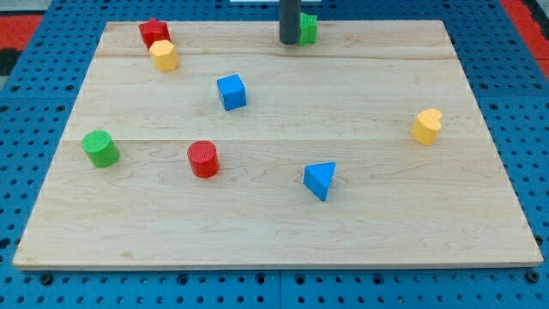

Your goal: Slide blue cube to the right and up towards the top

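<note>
The blue cube (232,92) sits on the wooden board (274,206), left of centre in the upper half. My tip (289,42) is at the view's top centre, well up and to the right of the blue cube and apart from it. It stands right beside a green block (308,29), which it partly hides.
A red block (153,33) and a yellow block (163,55) sit at the top left. A green cylinder (100,148) is at the left, a red cylinder (204,159) below the cube, a blue triangular block (320,179) at lower centre, a yellow block (426,126) at the right.
</note>
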Controlling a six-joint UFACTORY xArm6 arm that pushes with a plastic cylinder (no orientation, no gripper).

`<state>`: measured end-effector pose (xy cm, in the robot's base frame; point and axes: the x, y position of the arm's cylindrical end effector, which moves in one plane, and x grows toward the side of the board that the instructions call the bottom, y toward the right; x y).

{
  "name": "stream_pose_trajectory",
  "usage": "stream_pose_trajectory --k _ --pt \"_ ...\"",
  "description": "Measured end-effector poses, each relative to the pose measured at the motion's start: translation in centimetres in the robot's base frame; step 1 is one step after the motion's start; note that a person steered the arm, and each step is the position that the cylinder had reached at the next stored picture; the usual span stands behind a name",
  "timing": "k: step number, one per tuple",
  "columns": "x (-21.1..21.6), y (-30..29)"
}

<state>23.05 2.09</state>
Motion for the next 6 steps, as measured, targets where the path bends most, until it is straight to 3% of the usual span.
stream_pose_trajectory --k 1,3,6 --pt "-0.1 -0.1" --pt "6.1 -1.8" --pt "6.9 -11.6"
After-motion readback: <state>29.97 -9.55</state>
